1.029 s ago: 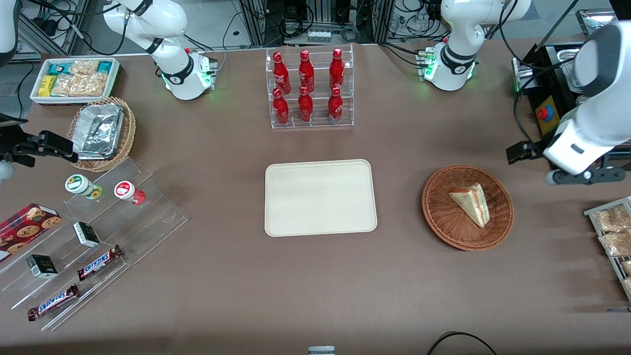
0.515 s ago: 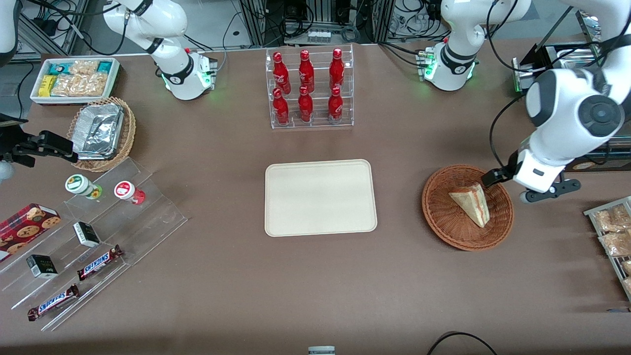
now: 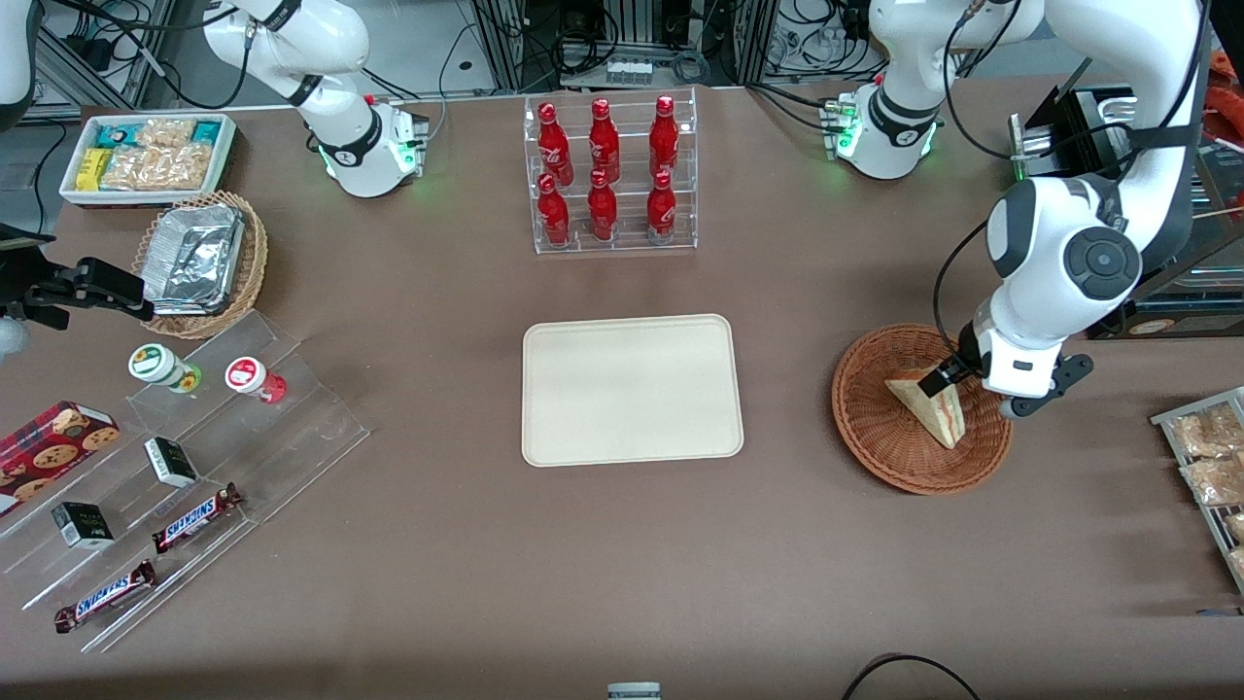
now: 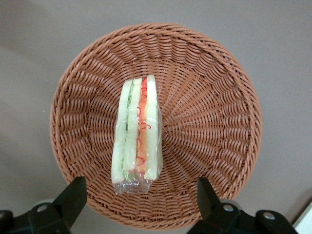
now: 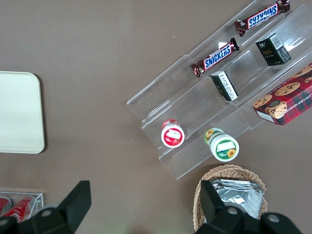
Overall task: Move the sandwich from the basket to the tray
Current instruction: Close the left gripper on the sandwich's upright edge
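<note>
The sandwich (image 3: pixel 935 408), a wrapped tan wedge with red and green filling, lies in the reddish-brown wicker basket (image 3: pixel 875 428) toward the working arm's end of the table. In the left wrist view the sandwich (image 4: pixel 137 131) lies in the middle of the basket (image 4: pixel 209 122). My gripper (image 3: pixel 957 374) hangs above the basket over the sandwich's end farther from the front camera. It is open and empty (image 4: pixel 141 195), with its fingers (image 4: pixel 73 195) wide apart, not touching the sandwich. The cream tray (image 3: pixel 632 389) lies bare at mid-table and shows partly in the right wrist view (image 5: pixel 19 112).
A clear rack of red bottles (image 3: pixel 607 175) stands farther from the front camera than the tray. A wire rack of packaged snacks (image 3: pixel 1210 467) lies at the table edge beside the basket. A clear stepped stand with snacks (image 3: pixel 175 467) and a foil-filled basket (image 3: pixel 199 262) lie toward the parked arm's end.
My arm has swung in from the table's edge and come down until the gripper hangs over the basket and the sandwich. The sandwich, basket and tray have not moved.
</note>
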Action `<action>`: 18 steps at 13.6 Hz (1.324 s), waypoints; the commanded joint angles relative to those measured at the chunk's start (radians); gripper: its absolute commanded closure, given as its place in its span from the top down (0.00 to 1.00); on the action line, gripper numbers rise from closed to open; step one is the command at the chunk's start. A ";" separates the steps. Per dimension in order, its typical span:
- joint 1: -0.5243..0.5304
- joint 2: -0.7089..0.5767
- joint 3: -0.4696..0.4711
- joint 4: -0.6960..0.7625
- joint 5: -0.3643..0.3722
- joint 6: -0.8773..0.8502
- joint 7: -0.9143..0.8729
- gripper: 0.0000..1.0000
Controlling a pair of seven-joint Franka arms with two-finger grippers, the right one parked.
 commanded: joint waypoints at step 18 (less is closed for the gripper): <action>0.038 0.139 0.006 -0.098 0.022 0.229 -0.009 0.38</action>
